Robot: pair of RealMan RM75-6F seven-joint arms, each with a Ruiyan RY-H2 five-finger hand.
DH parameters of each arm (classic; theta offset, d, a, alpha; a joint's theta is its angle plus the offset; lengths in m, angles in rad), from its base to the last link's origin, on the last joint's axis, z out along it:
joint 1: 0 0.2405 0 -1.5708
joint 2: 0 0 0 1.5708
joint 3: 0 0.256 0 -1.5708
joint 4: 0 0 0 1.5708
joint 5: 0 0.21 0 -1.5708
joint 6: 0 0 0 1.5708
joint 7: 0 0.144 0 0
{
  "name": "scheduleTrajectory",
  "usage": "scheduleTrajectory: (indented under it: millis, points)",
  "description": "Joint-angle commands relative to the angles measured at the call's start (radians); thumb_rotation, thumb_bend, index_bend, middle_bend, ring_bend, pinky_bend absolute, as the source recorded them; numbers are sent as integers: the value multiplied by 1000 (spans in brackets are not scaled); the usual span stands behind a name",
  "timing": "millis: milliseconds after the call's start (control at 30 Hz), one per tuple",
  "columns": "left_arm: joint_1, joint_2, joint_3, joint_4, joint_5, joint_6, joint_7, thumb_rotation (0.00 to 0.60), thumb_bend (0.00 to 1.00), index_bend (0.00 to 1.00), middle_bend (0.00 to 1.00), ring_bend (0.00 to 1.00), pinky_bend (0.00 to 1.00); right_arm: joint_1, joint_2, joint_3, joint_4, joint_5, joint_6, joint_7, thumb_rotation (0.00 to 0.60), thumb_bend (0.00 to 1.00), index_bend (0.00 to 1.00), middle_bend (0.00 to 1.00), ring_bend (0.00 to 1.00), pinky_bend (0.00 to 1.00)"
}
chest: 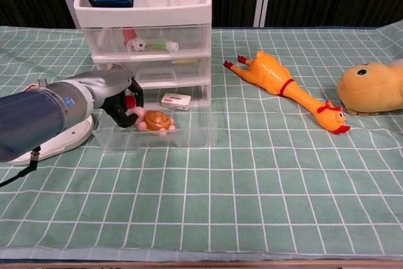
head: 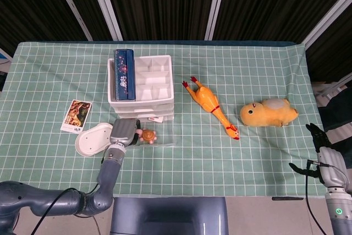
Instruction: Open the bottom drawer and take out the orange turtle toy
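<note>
Open-topped bottom drawer (chest: 189,135), walls around

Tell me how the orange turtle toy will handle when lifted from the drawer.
The orange turtle toy looks small and probably light. Its rounded glossy shell may slip in the left hand. It seems rigid, and sits flat, so unlikely to roll.

One camera sits high up at the robot's head and looks down on the whole green checked table (head: 231,158), so everything looks small. The other camera sits low at the chest, looks straight ahead, and is much closer. Both see the white drawer box (head: 141,89) (chest: 148,36), the rubber chicken (head: 212,107) (chest: 283,89) and the yellow soft toy (head: 268,113) (chest: 371,89). The chest camera cuts off the far right side.
</note>
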Motion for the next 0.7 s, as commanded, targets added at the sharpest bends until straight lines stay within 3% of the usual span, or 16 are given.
scheduleTrajectory:
  millis: [33, 400, 700]
  points:
    - [16, 22, 4, -45, 48, 31, -17, 600, 477, 526, 1000, 1000, 1000, 0, 0, 0, 0, 0, 0, 0, 600, 50, 0, 0, 0, 185]
    - [86, 125, 36, -228, 185, 122, -59, 600, 477, 534, 1000, 1000, 1000, -1, 0, 0, -1, 0, 2, -3, 600, 50, 0, 0, 0, 185]
    - [178, 233, 160, -392, 296, 163, -76, 600, 477, 536, 1000, 1000, 1000, -1, 0, 1, -3, 0, 3, -7, 600, 50, 0, 0, 0, 185]
